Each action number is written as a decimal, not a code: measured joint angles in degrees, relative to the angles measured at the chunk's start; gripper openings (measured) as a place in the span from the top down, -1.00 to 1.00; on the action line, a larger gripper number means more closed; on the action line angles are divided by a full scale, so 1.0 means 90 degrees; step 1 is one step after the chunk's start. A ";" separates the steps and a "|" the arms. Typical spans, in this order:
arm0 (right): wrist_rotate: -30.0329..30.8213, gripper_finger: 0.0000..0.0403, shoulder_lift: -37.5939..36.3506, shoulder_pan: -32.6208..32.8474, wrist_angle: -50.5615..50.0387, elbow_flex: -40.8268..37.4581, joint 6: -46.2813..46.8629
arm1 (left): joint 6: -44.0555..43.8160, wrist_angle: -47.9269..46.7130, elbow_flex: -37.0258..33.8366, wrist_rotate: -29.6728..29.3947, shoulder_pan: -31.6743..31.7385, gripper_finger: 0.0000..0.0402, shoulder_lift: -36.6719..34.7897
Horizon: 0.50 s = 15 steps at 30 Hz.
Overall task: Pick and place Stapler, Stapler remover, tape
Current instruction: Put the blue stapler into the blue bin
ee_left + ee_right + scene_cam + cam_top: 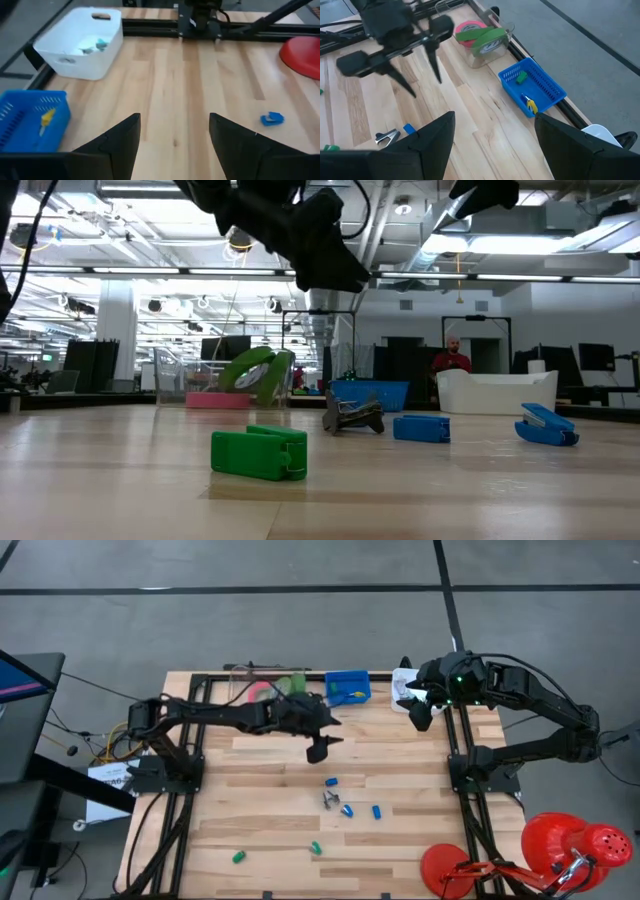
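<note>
Wooden table (pixel 260 830) below: left gripper (pixel 322 743) hovers mid-table, fingers spread, empty. Right gripper (pixel 420 710) over the white bin (pixel 403 700), spread too. 3 tape rolls (pixel 479 36) sit in the clear container (pixel 492 50) at the far edge.

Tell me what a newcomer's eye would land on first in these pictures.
Most striking is the left claw, open and empty, hanging above the middle of the wooden table. Behind it, at the far edge, a clear bin holds the pink and green tape rolls beside a blue basket. Small blue and green staplers and a metal staple remover lie scattered on the near half.
</note>
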 joint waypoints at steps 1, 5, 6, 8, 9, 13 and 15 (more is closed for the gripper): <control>0.0000 -0.32 0.0000 0.0000 0.0000 0.0000 0.0002 | -0.0090 -0.0032 0.0000 -0.0066 -0.0071 -0.12 0.0000; 0.0003 -0.32 0.0000 0.0000 0.0000 0.0000 0.0112 | -0.0364 -0.0093 0.0000 -0.0129 -0.0312 -0.16 0.0000; 0.0003 -0.32 0.0000 0.0000 0.0000 0.0000 0.0151 | -0.0362 -0.0155 0.0000 -0.0132 -0.0368 -0.18 0.0000; 0.0002 -0.32 0.0000 0.0000 0.0000 0.0000 0.0228 | -0.0362 -0.0287 0.0000 -0.0186 -0.0454 -0.24 0.0000; 0.0005 -0.32 0.0000 0.0002 0.0000 0.0000 0.0275 | -0.0366 -0.0366 0.0000 -0.0233 -0.0493 -0.28 0.0000; 0.0007 -0.32 0.0000 0.0005 -0.0012 0.0000 0.0315 | -0.0446 -0.0555 -0.0063 -0.0390 -0.0601 -0.48 0.0000; 0.0007 -0.32 0.0000 0.0005 -0.0046 0.0000 0.0315 | -0.0632 -0.0652 -0.0130 -0.0388 -0.0641 -0.57 0.0002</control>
